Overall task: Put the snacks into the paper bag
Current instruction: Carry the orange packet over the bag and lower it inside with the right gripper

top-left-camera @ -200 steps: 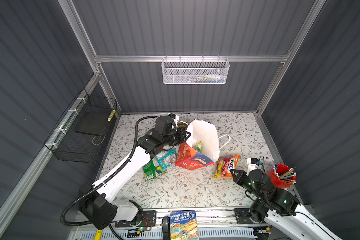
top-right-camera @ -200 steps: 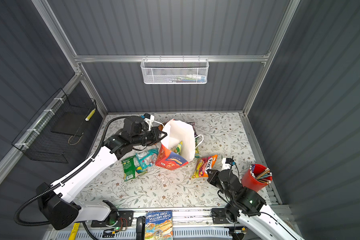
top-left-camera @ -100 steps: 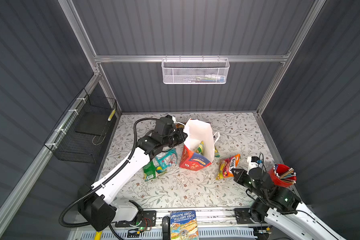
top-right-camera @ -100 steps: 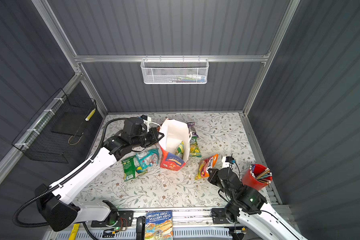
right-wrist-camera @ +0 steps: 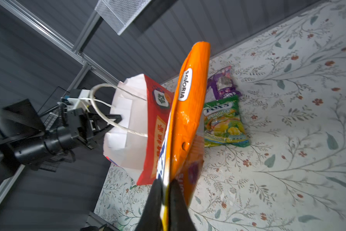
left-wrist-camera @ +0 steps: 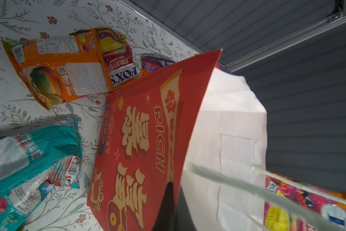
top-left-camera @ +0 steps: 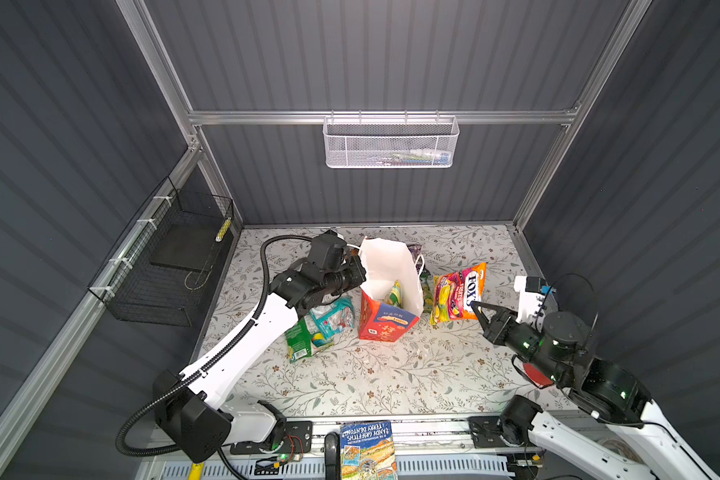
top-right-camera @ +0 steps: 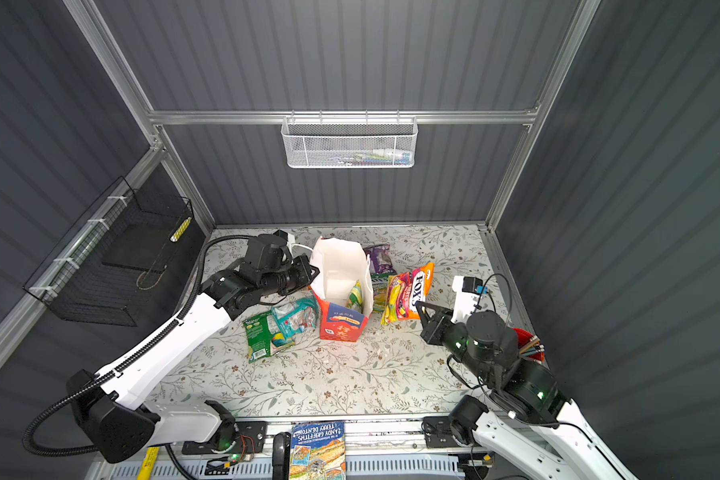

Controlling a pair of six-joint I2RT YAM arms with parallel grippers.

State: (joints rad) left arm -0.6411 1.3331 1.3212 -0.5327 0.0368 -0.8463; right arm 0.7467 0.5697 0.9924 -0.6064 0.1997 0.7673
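Note:
The red paper bag (top-left-camera: pixel 385 326) (top-right-camera: pixel 341 328) (left-wrist-camera: pixel 148 140) (right-wrist-camera: pixel 128 120) stands upright, mouth open, a green-yellow snack (top-left-camera: pixel 393 293) inside. My left gripper (top-left-camera: pixel 360 270) (top-right-camera: pixel 313 272) (left-wrist-camera: pixel 173 186) is shut on its left rim. My right gripper (top-left-camera: pixel 474 307) (top-right-camera: pixel 420 306) (right-wrist-camera: pixel 166 182) is shut on an orange FOX'S packet (top-left-camera: pixel 458 295) (top-right-camera: pixel 408 293) (right-wrist-camera: pixel 190 100), held up beside the bag's right wall. Teal (top-left-camera: pixel 333 316) and green (top-left-camera: pixel 304 338) packets lie left of the bag, purple (top-right-camera: pixel 379 255) and green-yellow (right-wrist-camera: pixel 224 120) ones behind it. Another orange packet (left-wrist-camera: pixel 64 68) shows only in the left wrist view.
A red cup of pencils (top-right-camera: pixel 524 340) stands at the right edge behind my right arm. A blue book (top-left-camera: pixel 368 449) lies on the front rail. A white mesh basket (top-left-camera: pixel 391 143) hangs on the back wall, a black wire basket (top-left-camera: pixel 171 257) on the left wall.
The bag's top has swung left from a rightward lean to upright in my left gripper. My right gripper has lifted the orange packet off the table.

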